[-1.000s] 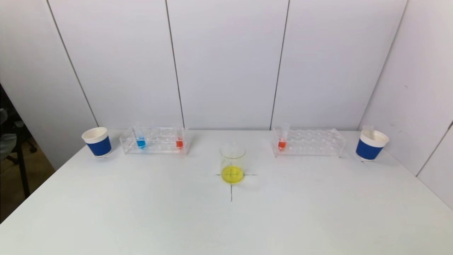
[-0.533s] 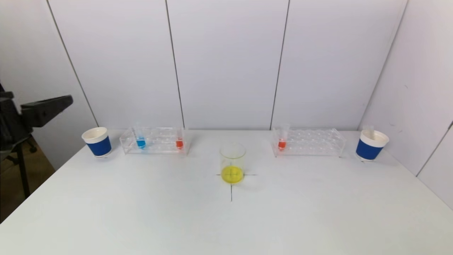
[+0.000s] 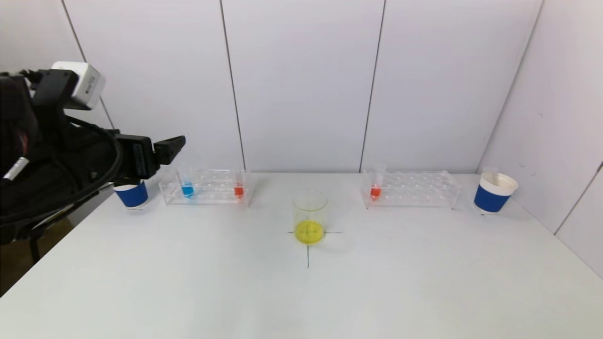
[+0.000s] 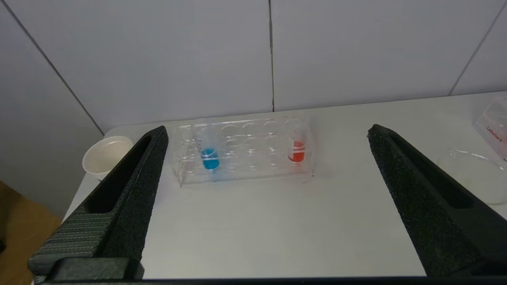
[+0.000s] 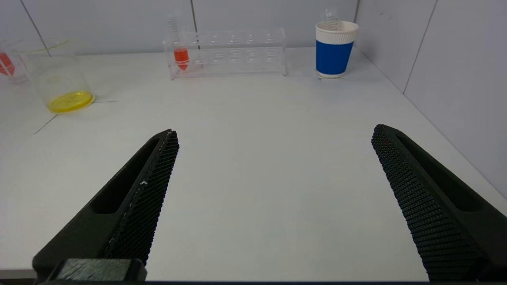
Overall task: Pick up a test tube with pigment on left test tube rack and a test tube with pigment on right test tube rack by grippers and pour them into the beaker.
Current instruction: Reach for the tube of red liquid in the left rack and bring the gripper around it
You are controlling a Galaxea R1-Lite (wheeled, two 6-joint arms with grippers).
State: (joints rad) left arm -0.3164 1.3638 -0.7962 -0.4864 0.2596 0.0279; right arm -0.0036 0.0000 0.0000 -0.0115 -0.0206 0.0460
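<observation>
The clear left test tube rack (image 3: 205,187) at the back left holds a blue-pigment test tube (image 3: 187,188) and an orange-red one (image 3: 239,189). On the back right, the right test tube rack (image 3: 410,188) holds one orange-red test tube (image 3: 375,190). The glass beaker (image 3: 309,216) with yellow liquid stands at the table's middle. My left arm (image 3: 70,155) hovers above the table's left edge; its gripper (image 4: 267,128) is open and empty, short of the left rack (image 4: 245,152). My right gripper (image 5: 273,132) is open and empty, well above bare table near the front right.
A blue paper cup (image 3: 133,194) stands left of the left rack, partly behind my left arm. Another blue cup (image 3: 494,192) with an empty tube in it stands right of the right rack. White walls close the back and the right side.
My left arm has come into the head view from the left and reached towards the left rack. The tubes, racks and beaker have not moved.
</observation>
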